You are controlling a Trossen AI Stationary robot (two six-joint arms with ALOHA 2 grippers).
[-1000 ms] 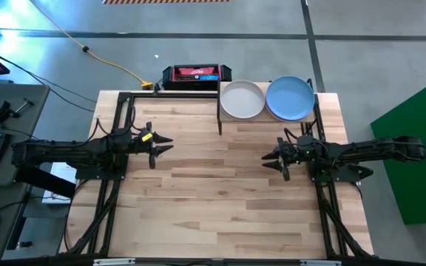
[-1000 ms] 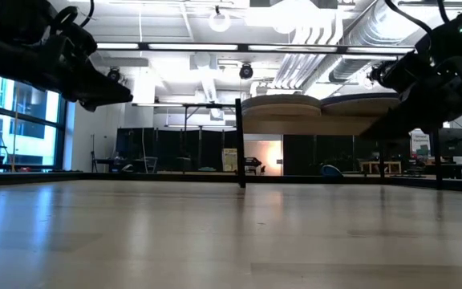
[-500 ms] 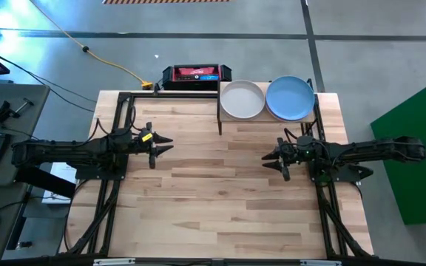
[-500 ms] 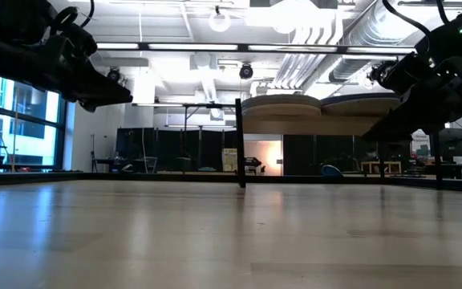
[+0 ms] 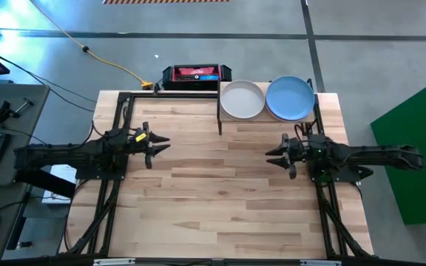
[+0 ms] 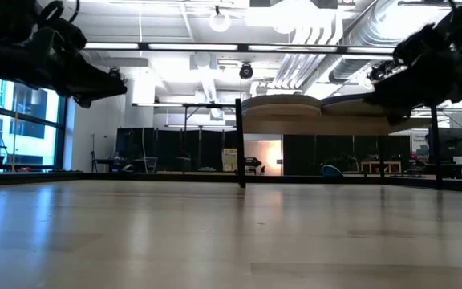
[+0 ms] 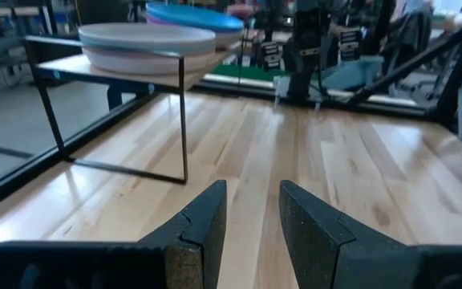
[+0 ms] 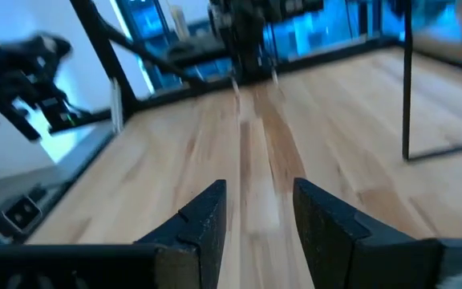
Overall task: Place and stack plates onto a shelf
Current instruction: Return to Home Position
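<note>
Two arms hover above the table [image 5: 198, 199], neither carrying anything. At nine o'clock the left gripper [image 5: 157, 144] points inward, its fingers apart and empty. At one o'clock, on the table's far edge, the shelf [image 5: 265, 116] carries the plates in two stacks side by side. A beige plate [image 5: 242, 99] tops one, and a blue plate [image 5: 291, 98] tops the other at its three o'clock. At three o'clock of the table the right gripper [image 5: 276, 155] is likewise parted and empty, near the blue stack at its six o'clock. The risk, as I judge it, lies there. A wide swing of the right arm while retracting could clip one of the shelf's thin legs or the stack's rim, and the plates could slide off.
</note>
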